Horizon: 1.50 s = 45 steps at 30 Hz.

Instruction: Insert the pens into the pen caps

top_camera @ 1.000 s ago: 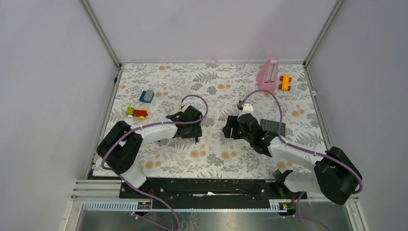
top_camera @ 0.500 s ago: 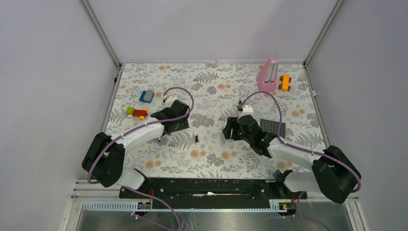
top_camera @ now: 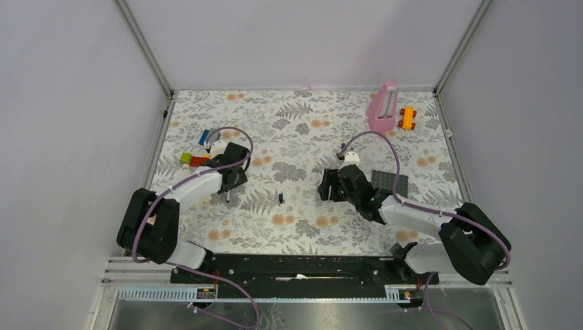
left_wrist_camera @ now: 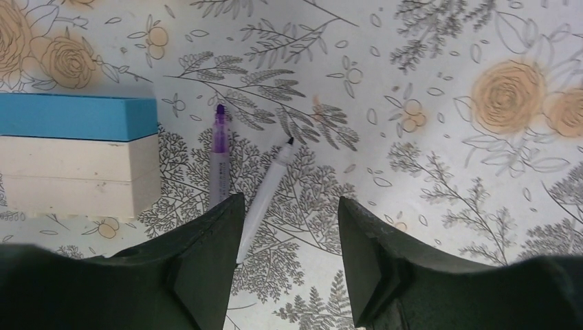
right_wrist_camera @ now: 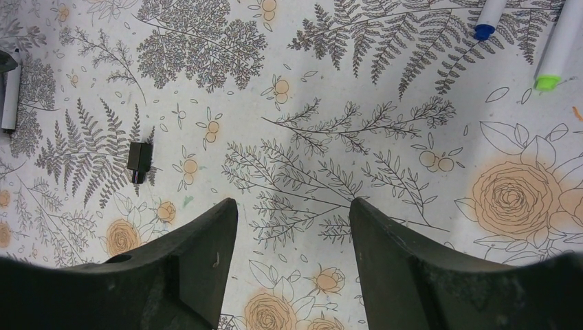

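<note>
In the left wrist view two thin white pens lie side by side on the floral mat: one with a purple tip (left_wrist_camera: 219,161) and one with a black tip (left_wrist_camera: 267,196). My left gripper (left_wrist_camera: 289,199) is open and empty just above them, the black-tipped pen's rear end by its left finger. In the top view the left gripper (top_camera: 229,191) is at the mid-left. A black cap (right_wrist_camera: 139,161) lies alone, also in the top view (top_camera: 280,198). My right gripper (right_wrist_camera: 292,203) is open and empty, right of that cap. Two white barrels, one blue-ended (right_wrist_camera: 491,17) and one green-ended (right_wrist_camera: 558,48), are cut off at the frame's top right.
A blue-and-cream block (left_wrist_camera: 75,157) lies left of the pens. Red, yellow and green bricks (top_camera: 194,160) sit by the left arm. A dark grey baseplate (top_camera: 392,181) lies beside the right arm. A pink rack (top_camera: 383,106) and an orange toy (top_camera: 408,117) stand at the back right.
My left arm has swung left, away from the black cap and towards the toy bricks, and now hangs over the two pens. The right arm has barely moved.
</note>
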Each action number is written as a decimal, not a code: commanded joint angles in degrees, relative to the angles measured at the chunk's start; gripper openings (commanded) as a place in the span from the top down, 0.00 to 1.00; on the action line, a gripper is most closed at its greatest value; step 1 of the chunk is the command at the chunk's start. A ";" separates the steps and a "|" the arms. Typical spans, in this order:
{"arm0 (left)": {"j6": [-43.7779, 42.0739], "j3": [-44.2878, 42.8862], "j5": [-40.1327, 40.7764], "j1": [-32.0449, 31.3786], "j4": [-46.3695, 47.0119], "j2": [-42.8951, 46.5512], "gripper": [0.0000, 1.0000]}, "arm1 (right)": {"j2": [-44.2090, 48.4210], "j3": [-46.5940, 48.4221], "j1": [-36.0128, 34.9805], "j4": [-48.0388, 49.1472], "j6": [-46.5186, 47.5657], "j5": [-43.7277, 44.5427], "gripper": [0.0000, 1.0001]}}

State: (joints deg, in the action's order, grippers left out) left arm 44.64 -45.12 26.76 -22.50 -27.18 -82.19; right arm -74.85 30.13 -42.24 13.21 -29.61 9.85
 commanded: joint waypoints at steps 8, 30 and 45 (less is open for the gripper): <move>1.37 1.08 0.43 3.05 4.48 -2.96 0.41 | -0.63 1.58 -0.12 1.49 1.04 0.26 0.32; 0.09 2.18 -4.97 3.52 6.91 -6.06 1.00 | -2.06 2.78 -0.10 0.59 1.04 0.17 0.32; -7.91 4.25 -10.18 -9.92 13.50 -0.79 1.00 | -2.33 3.03 -0.11 0.37 0.98 0.15 0.32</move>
State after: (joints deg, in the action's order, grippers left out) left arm 40.10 -40.88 17.39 -28.05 -15.31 -85.03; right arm -77.01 31.00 -42.24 13.10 -29.34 9.78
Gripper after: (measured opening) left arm 0.040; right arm 0.677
